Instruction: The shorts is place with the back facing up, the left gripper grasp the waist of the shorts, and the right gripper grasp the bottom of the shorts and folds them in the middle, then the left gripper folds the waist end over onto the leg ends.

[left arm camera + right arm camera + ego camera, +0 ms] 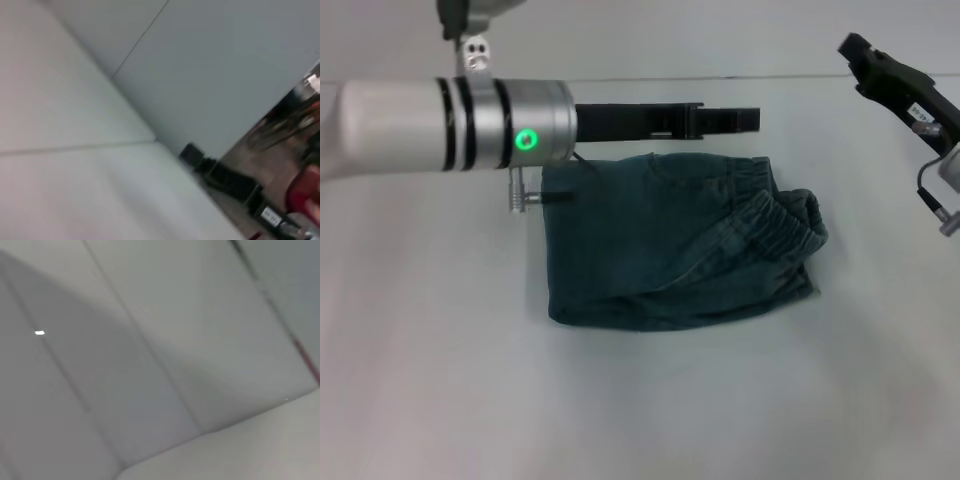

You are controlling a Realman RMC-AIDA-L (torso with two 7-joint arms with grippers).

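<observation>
The denim shorts [670, 245] lie flat on the white tabletop [640, 410], roughly mid-frame in the head view, already bunched into a compact block: elastic waistband sits on top toward the shorts' right side, a folded edge runs along the near side, and layers stack unevenly at the right corner. Judging by that, both folds look done or nearly so, i.e. the waist end appears brought over onto the leg ends, so the step in hand reads as moving in to grasp the folded bundle. The left gripper [745, 119] sits just beyond the far edge of the shorts, above the fabric, arm stretched across the far-left corner of the garment; its black fingers are partly open w/ nothing between them, not clamped on cloth. The right gripper [865, 52] is well apart from the shorts, up and off to the far right, idle; its fingers are nearly together. Next move, if any, prob. calls for bringing both grippers down to grip the shorts at their left and right edges. Writing: a small white label on the right arm, unreadable; no brand legible on the shorts. Wrist views show bare tabletop and wall, plus the other gripper and clutter beyond the table in the left one, no garment.
</observation>
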